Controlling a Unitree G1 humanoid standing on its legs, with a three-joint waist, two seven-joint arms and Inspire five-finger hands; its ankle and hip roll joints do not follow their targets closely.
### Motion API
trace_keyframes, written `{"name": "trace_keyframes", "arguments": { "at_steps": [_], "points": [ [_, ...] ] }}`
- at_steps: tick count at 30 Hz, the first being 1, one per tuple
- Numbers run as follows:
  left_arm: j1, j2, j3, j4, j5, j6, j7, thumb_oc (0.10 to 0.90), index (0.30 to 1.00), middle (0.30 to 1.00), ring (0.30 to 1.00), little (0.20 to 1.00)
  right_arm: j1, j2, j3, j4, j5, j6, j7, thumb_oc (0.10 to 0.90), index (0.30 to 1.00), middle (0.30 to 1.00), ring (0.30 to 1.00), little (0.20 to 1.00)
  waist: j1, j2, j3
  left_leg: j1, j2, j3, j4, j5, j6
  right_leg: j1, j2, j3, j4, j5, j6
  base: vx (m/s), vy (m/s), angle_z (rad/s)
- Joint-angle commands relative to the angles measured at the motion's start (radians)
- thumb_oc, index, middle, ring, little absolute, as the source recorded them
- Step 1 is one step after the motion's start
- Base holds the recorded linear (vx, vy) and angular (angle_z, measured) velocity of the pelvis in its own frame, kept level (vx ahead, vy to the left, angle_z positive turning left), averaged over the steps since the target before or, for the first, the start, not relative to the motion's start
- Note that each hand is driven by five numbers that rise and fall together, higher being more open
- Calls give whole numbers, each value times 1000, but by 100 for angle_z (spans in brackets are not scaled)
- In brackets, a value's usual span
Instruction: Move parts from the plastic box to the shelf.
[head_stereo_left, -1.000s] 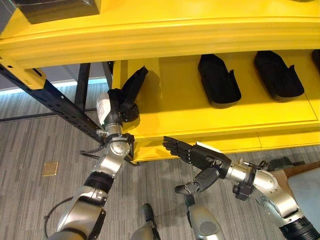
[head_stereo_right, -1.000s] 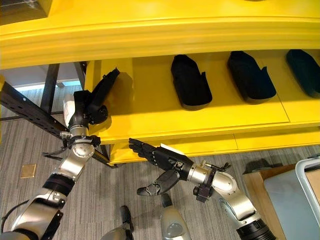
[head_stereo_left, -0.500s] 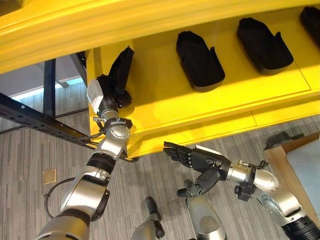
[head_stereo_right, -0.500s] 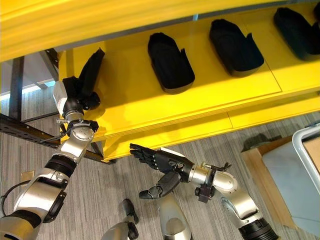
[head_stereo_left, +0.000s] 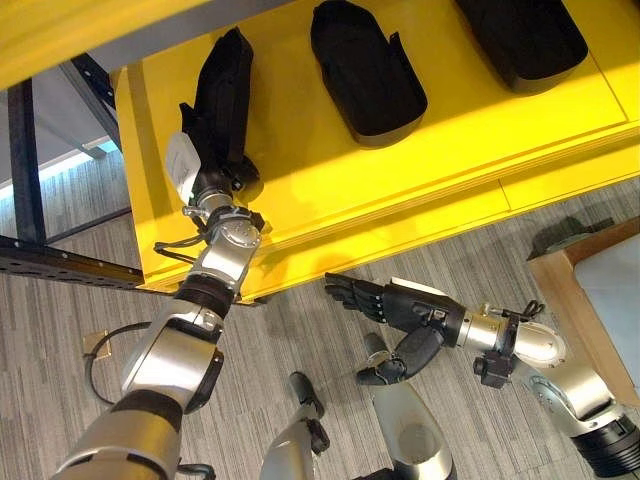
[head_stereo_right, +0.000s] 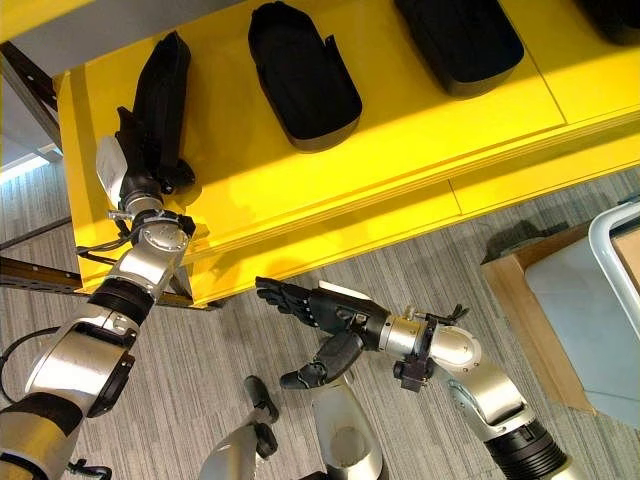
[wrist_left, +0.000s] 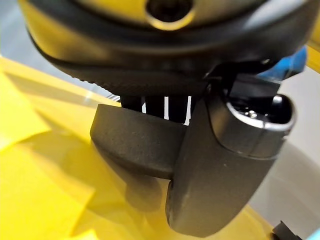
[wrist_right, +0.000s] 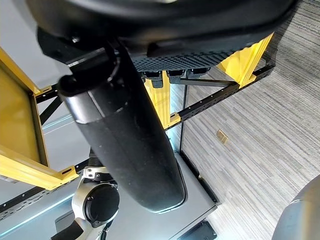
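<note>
Here left hand (head_stereo_left: 212, 150) grips a black part (head_stereo_left: 222, 95) on the yellow shelf (head_stereo_left: 300, 170).

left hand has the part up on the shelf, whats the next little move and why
Probably lower the part flat and let go: the left hand grips its near end over the yellow shelf, beside another part already lying there. The right hand hangs open below.

A bright yellow shelf (head_stereo_left: 330, 190) fills the upper part of the frame. At its upper left a long black moulded part (head_stereo_left: 222, 100) stands tilted on edge, gripped at its lower end by the left hand (head_stereo_left: 205, 170). To its right, two more black parts (head_stereo_left: 365, 70) (head_stereo_left: 520, 40) lie flat, hollow side up, well apart.
</note>
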Motion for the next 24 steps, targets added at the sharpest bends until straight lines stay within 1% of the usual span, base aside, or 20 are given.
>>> {"name": "trace_keyframes", "arguments": {
  "at_steps": [1, 3, 6, 7, 10, 13, 17, 19, 24],
  "points": [
    [-59, 101, 18, 32, -69, -23, 7, 400, 300, 300, 300, 300, -50, 57, -42, -107, 85, -68, 3, 900, 1000, 1000, 1000, 1000, -28, -69, -33, -54, 37, -8, 112, -136, 20, 78, 2, -42, -95, -62, -36, 4, -2, -3],
    [-48, 92, 33, 40, -145, -28, -7, 400, 300, 300, 300, 300, -47, 56, -43, -96, 83, -78, 10, 900, 1000, 1000, 1000, 1000, -29, -68, -33, -54, 37, -5, 115, -138, 21, 80, 0, -43, -94, -63, -38, 0, 0, 0],
    [-38, 78, 54, 54, -187, -45, -10, 400, 300, 300, 300, 300, -56, 61, -41, -96, 79, -75, 8, 900, 1000, 1000, 1000, 1000, -29, -71, -33, -51, 36, -5, 113, -140, 21, 81, 1, -42, -95, -64, -39, 0, 0, 0],
    [-27, 62, 72, 61, -229, -67, -8, 400, 300, 300, 300, 300, -61, 64, -34, -96, 79, -72, 3, 900, 1000, 1000, 1000, 1000, -27, -73, -33, -51, 37, -4, 115, -141, 22, 80, 1, -43, -93, -65, -40, 0, 0, 0],
    [-18, 58, 90, 77, -255, -83, -22, 400, 300, 300, 300, 300, -64, 65, -25, -104, 82, -62, -7, 900, 1000, 1000, 1000, 1000, -25, -77, -37, -50, 39, -1, 118, -144, 23, 84, 0, -46, -94, -67, -41, 34, -45, 1],
    [-5, 46, 110, 88, -320, -116, -32, 400, 300, 300, 300, 300, -63, 63, -25, -108, 90, -60, -9, 900, 1000, 1000, 1000, 1000, -23, -82, -39, -50, 42, -3, 122, -145, 23, 82, 2, -51, -86, -71, -44, 21, -41, 1],
    [2, 36, 124, 100, -356, -112, -37, 400, 300, 300, 300, 300, -70, 67, -20, -113, 84, -54, -13, 900, 1000, 1000, 1000, 1000, -21, -83, -39, -54, 43, -6, 126, -146, 23, 78, 4, -54, -74, -77, -48, 7, -25, 0],
    [4, 37, 125, 110, -353, -123, -41, 400, 300, 300, 300, 300, -71, 68, -14, -113, 84, -55, -20, 900, 1000, 1000, 1000, 1000, -21, -85, -39, -54, 46, -5, 129, -148, 23, 79, 5, -56, -72, -79, -49, 0, 0, 0],
    [1, 39, 121, 103, -347, -118, -38, 400, 300, 300, 300, 300, -72, 62, -15, -110, 103, -62, -38, 900, 1000, 1000, 1000, 1000, -22, -89, -40, -51, 49, 0, 126, -148, 23, 73, 9, -59, -66, -79, -52, 6, -31, -1]
  ]
}}
